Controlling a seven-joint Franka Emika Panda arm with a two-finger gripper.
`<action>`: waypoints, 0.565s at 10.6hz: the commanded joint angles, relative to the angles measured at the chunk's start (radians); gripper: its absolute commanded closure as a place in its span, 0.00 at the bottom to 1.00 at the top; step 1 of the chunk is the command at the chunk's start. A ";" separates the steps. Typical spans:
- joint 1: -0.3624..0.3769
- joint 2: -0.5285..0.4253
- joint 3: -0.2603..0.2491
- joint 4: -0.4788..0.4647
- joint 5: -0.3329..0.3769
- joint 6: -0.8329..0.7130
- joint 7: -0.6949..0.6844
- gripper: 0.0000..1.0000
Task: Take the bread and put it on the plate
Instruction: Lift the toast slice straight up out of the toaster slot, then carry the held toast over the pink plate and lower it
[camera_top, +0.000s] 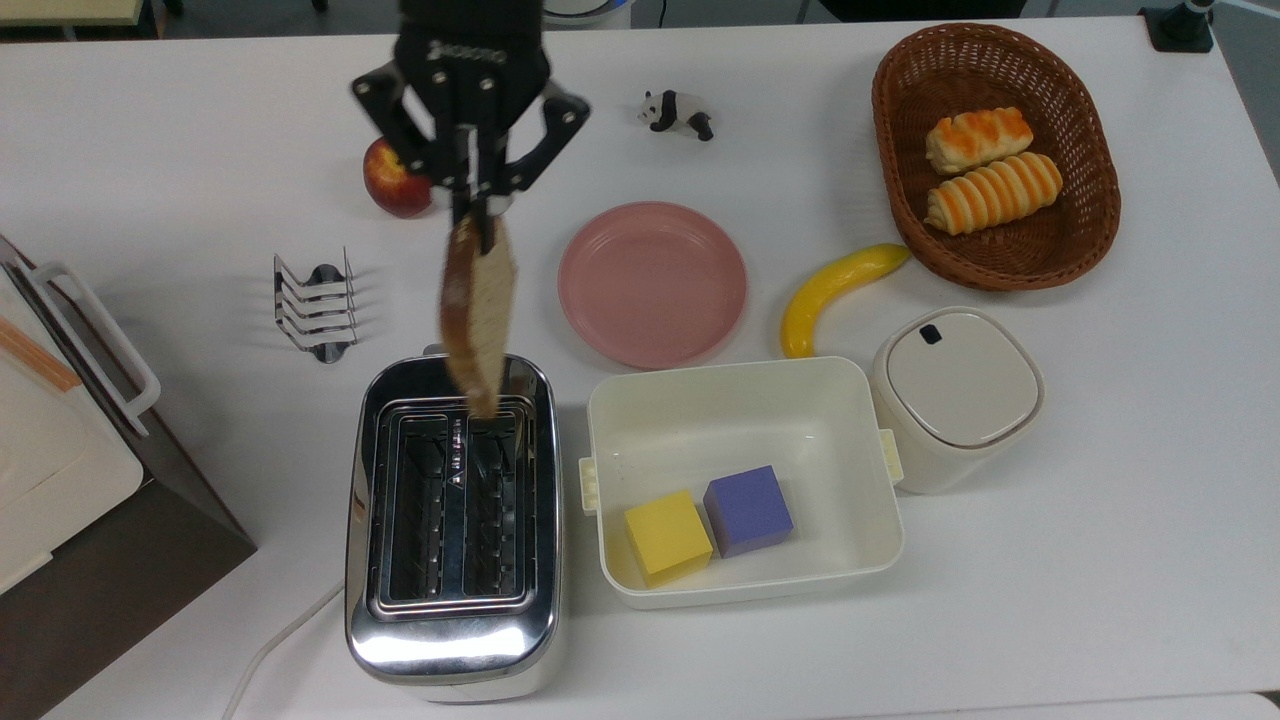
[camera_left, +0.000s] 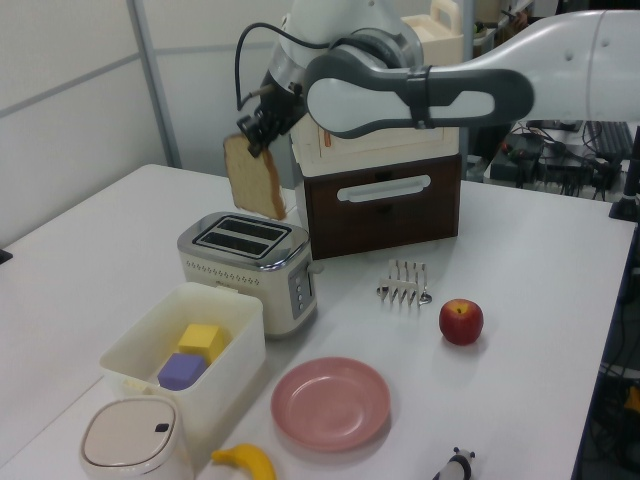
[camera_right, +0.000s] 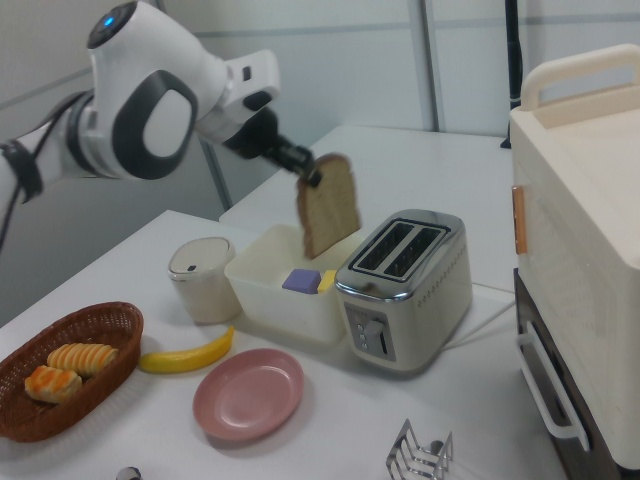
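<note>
One black two-finger gripper (camera_top: 478, 205) hangs high over the white table (camera_top: 1100, 560), and its jaws are closed narrowly on the top edge of the flat brown wholemeal bread slice (camera_top: 478, 310). The slice hangs down from the fingertips, in the air above the shiny chrome two-slot toaster (camera_top: 452, 530), with both slots empty. In the top view the toaster is at 6 o'clock from the gripper, and the round shallow pink plate (camera_top: 652, 284) lies at about 4 o'clock from it, bare and well apart from the bread.

I judge the main risk is the grip: only a small part of the soft crust is pinched, so a fast sideways move could make the slice swing, tear or slip out and fall beside the plate. Also, the slice hangs vertically, so if released too high it may land on its edge and tip over the raised rim. The cream rectangular tub (camera_top: 745, 400) stands near the plate at 6 o'clock from it, and a swinging slice could drop there.
</note>
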 joint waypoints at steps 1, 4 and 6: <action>0.043 -0.151 0.007 -0.194 0.053 -0.136 -0.169 1.00; 0.094 -0.240 0.009 -0.302 0.079 -0.287 -0.327 1.00; 0.135 -0.231 0.007 -0.357 0.064 -0.293 -0.355 1.00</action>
